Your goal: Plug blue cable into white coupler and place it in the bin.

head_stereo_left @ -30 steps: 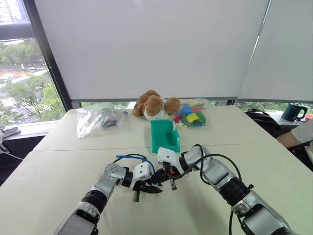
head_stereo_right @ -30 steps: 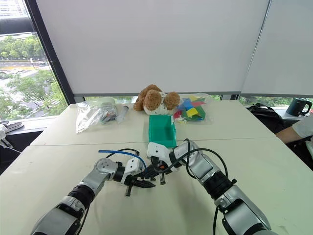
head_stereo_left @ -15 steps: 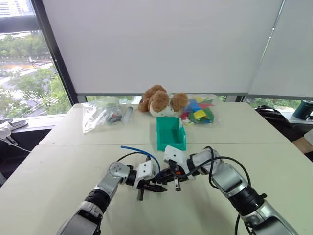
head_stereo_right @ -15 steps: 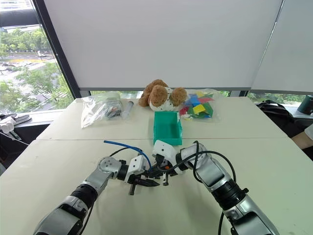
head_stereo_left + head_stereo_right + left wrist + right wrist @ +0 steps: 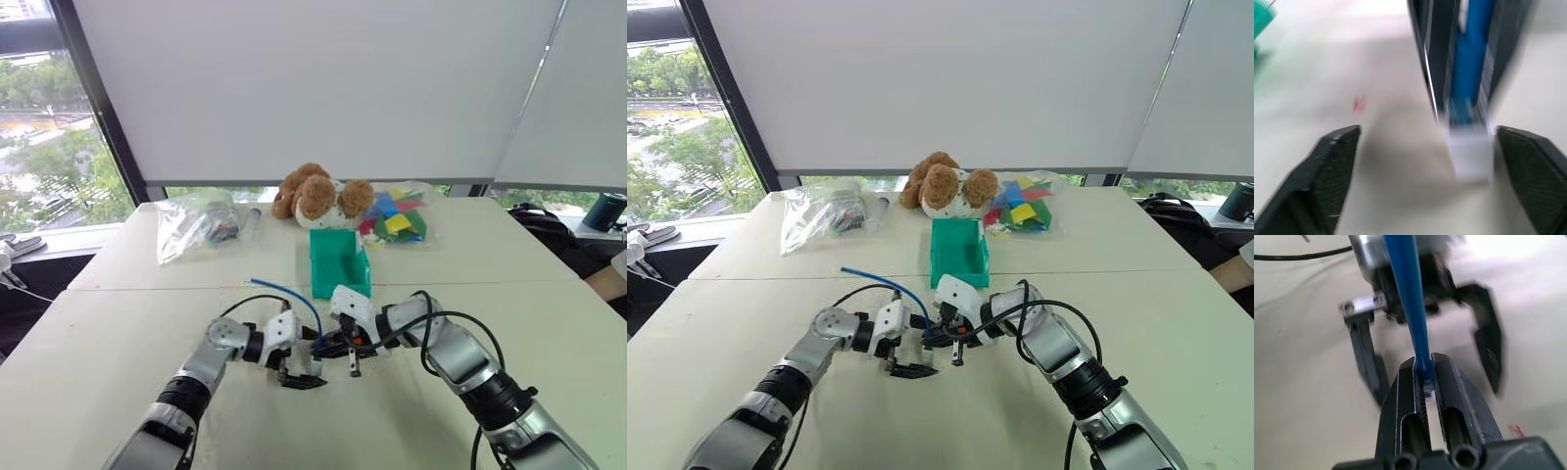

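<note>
Both arms meet low over the middle of the worktop, just in front of the bin. The right claw is clamped tight on the cable, its two black fingers pinching the blue cord close to its end. In the left wrist view the coupler sits right at the tip of that cord, a small white block hanging below the right claw's fingers and just above the worktop, though the blur hides whether the plug is fully seated. The left claw stands wide apart, gripping nothing: its two fingers flank the coupler with a clear gap on one side only. From the head camera, the cable rises out of the meeting point and arcs back over the left wrist, its free end hanging in the air toward the robot's left. The bin stands open on the worktop, teal, just beyond the two claws. Behind it lies a teddy, with a bag of coloured blocks to its right and another clear bag well off to the left.
</note>
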Robot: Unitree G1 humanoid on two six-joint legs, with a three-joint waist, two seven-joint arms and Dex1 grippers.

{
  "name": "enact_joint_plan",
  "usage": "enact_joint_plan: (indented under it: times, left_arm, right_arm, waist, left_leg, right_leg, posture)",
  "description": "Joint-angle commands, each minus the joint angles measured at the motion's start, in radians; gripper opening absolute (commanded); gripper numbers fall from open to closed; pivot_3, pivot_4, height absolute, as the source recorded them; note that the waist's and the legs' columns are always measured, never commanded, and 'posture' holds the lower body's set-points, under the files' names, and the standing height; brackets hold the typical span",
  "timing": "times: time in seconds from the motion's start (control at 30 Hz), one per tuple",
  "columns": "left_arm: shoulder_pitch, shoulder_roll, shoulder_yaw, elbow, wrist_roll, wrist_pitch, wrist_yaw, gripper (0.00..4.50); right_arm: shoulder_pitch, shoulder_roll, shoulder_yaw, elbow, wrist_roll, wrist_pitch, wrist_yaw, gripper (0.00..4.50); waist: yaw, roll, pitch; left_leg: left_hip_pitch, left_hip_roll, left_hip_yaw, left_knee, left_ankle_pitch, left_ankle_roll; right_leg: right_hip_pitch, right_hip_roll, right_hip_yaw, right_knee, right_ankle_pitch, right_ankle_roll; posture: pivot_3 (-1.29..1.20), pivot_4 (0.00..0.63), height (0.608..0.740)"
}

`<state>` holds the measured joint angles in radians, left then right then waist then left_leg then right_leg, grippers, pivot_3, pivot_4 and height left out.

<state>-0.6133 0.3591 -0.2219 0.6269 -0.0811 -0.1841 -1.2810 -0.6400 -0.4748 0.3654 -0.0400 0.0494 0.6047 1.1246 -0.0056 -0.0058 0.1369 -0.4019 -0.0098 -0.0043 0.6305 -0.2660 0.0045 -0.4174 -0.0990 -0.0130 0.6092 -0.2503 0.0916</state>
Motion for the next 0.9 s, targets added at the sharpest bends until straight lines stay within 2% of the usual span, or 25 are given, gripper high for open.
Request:
enact_joint_plan:
  times: [0.03, 0.2, 0.33, 0.6, 0.67, 0.7, 0.9]
  left_arm:
    - [0.042, 0.053, 0.079, -0.17, -0.087, 0.11, 0.025, 4.41]
    - [0.104, 0.113, 0.178, -0.33, -0.155, 0.263, 0.128, 4.41]
    - [0.143, 0.126, 0.218, -0.417, -0.189, 0.347, 0.193, 4.41]
    - [0.186, 0.127, 0.258, -0.556, -0.268, 0.513, 0.284, 4.41]
    - [0.193, 0.133, 0.273, -0.592, -0.299, 0.558, 0.295, 4.5]
    - [0.196, 0.136, 0.278, -0.607, -0.308, 0.573, 0.301, 4.5]
    - [0.214, 0.153, 0.29, -0.662, -0.345, 0.62, 0.325, 4.5]
  right_arm:
    - [-0.015, -0.011, -0.079, -0.007, 0.051, 0.119, -0.046, 0.0]
    - [-0.169, 0.0, -0.237, 0.045, 0.128, 0.204, -0.149, 0.0]
    - [-0.358, 0.021, -0.296, 0.276, 0.125, 0.186, -0.234, 0.0]
    - [-0.63, 0.111, -0.287, 0.876, 0.051, -0.06, -0.318, 0.0]
    - [-0.684, 0.137, -0.292, 1.016, 0.035, -0.121, -0.341, 0.82]
    - [-0.705, 0.144, -0.292, 1.065, 0.025, -0.148, -0.351, 1.09]
    - [-0.804, 0.157, -0.321, 1.216, 0.011, -0.244, -0.386, 4.24]
  waist:
    - [-0.001, 0.001, 0.002]
    - [-0.005, 0.003, 0.022]
    - [-0.008, 0.003, 0.025]
    - [-0.011, 0.002, 0.029]
    - [-0.012, 0.002, 0.03]
    - [-0.013, 0.002, 0.031]
    - [-0.013, 0.002, 0.033]
  left_leg:
    - [-0.007, 0.0, 0.0, 0.001, 0.001, -0.002]
    - [-0.017, -0.002, 0.0, 0.003, 0.004, -0.007]
    - [-0.024, -0.003, 0.001, 0.001, 0.007, -0.011]
    - [-0.024, -0.003, 0.002, 0.001, 0.009, -0.014]
    - [-0.024, -0.003, 0.003, 0.001, 0.01, -0.014]
    - [-0.024, -0.003, 0.003, 0.002, 0.01, -0.014]
    - [-0.024, -0.003, 0.003, 0.004, 0.011, -0.016]
  right_leg:
    - [-0.008, 0.0, 0.0, 0.001, 0.0, 0.0]
    - [-0.016, -0.002, 0.0, 0.002, 0.002, -0.002]
    - [-0.025, -0.002, -0.001, 0.003, 0.005, 0.003]
    - [-0.024, 0.002, -0.005, 0.004, 0.006, 0.005]
    - [-0.024, 0.002, -0.005, 0.005, 0.007, 0.006]
    - [-0.024, 0.003, -0.005, 0.005, 0.007, 0.007]
    - [-0.023, 0.004, -0.006, 0.007, 0.009, 0.009]
  posture:
    - [0.0, 0.15, 0.74]
    - [0.0, 0.15, 0.74]
    - [0.0, 0.15, 0.74]
    - [0.0, 0.15, 0.74]
    - [0.0, 0.15, 0.74]
    - [0.0, 0.15, 0.74]
    - [0.0, 0.15, 0.74]
